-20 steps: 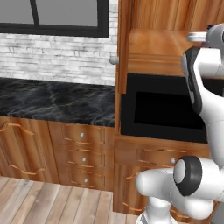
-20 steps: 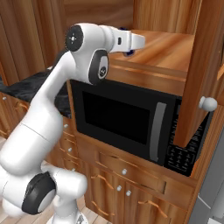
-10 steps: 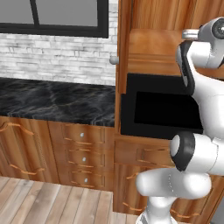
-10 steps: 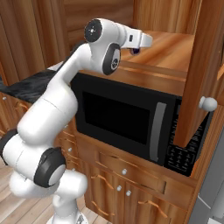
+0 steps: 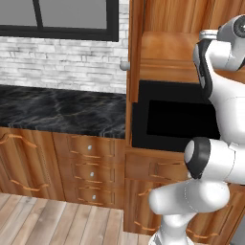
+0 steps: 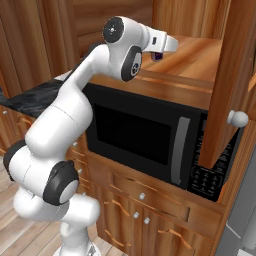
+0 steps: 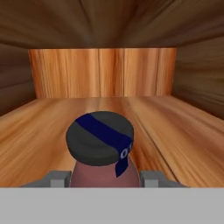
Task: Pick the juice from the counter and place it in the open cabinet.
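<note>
Carrying the juice (image 7: 102, 151) into the open cabinet (image 7: 103, 72): placing step, transport mostly done. The gripper (image 7: 104, 178) is clamped on the bottle's body, one grey finger on each side, dark cap pointing up. From the right base view the hand (image 6: 160, 44) is reaching in over the shelf (image 6: 192, 55) above the microwave (image 6: 150, 135), with the bottle's lower end (image 6: 159, 55) poking out under it. Hard to say from these angles whether the bottle is touching the shelf; it looks to be just above the wood, standing roughly upright. Next move, as I read it: lower onto bare shelf, part the fingers, back straight out without clipping the door (image 6: 227, 85).
</note>
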Controlling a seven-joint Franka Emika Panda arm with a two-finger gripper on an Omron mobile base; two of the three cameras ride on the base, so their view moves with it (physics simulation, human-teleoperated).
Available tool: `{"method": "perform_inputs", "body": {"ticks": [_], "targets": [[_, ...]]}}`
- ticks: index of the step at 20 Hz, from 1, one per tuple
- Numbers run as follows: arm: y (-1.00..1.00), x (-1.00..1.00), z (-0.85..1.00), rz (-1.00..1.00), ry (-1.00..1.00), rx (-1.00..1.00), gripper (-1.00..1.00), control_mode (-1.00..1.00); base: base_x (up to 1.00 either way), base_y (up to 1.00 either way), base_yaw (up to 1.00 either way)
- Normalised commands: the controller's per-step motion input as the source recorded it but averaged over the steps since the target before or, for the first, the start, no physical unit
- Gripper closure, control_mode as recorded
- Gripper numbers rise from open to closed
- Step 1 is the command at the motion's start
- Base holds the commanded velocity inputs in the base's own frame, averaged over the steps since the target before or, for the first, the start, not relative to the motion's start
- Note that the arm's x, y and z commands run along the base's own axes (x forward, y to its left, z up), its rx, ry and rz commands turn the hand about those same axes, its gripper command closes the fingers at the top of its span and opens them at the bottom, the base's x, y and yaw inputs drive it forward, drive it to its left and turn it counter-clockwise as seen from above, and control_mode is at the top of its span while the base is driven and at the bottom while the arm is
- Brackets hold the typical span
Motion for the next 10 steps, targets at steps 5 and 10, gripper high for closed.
{"method": "perform_inputs", "body": {"ticks": [5,10], "targets": [[0.00,0.03,-0.18,0.00,-0.01,0.00,1.00,-1.00,0.00,0.00,0.00],[0.00,0.28,-0.13,0.00,-0.03,0.00,1.00,-1.00,0.00,0.00,0.00]]}}
